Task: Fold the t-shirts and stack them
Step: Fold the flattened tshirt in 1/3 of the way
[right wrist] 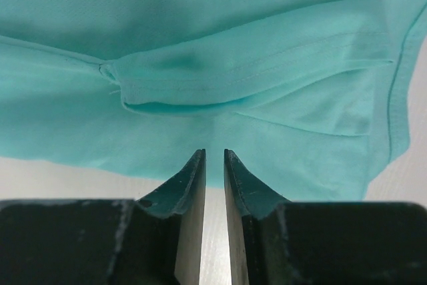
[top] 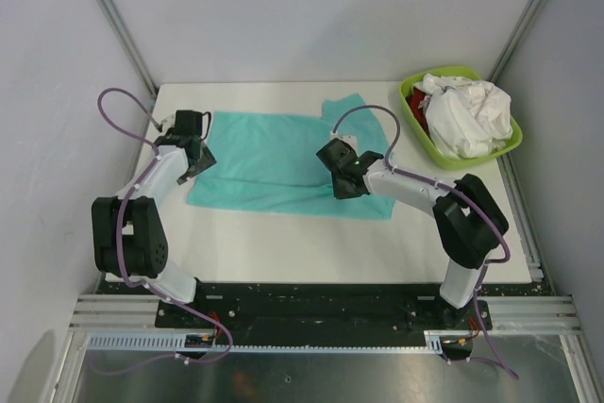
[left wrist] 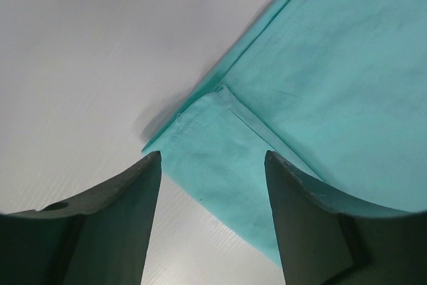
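White tabletop (top: 283, 243) is seen from above, closed in by pale grey walls and metal frame rails, with both arm bases bolted at its near edge. A plain teal short-sleeved cloth t-shirt (top: 274, 162) is laid out flat across the middle of the tabletop, and one sleeve is turned out toward the far right. At the far right corner a lime-green plastic basin (top: 412, 115) is placed, close beside the teal shirt. It is filled with crumpled white cloth (top: 467, 115), and a bit of red cloth (top: 422, 103) is glimpsed at its left side.

The left pincer (left wrist: 213, 158) is held at the shirt's left edge with its fingers spread wide. A hemmed corner of the teal cloth is framed between them, and nothing is pinched. One finger is seen over bare tabletop, the other over cloth.

The right pincer (right wrist: 215, 155) is held over the shirt's right part, near its near edge. Its fingers are drawn almost together, only a narrow slit being left between them, and no cloth is caught in that slit. Just ahead of the tips a folded sleeve is seen lying on the shirt's body.
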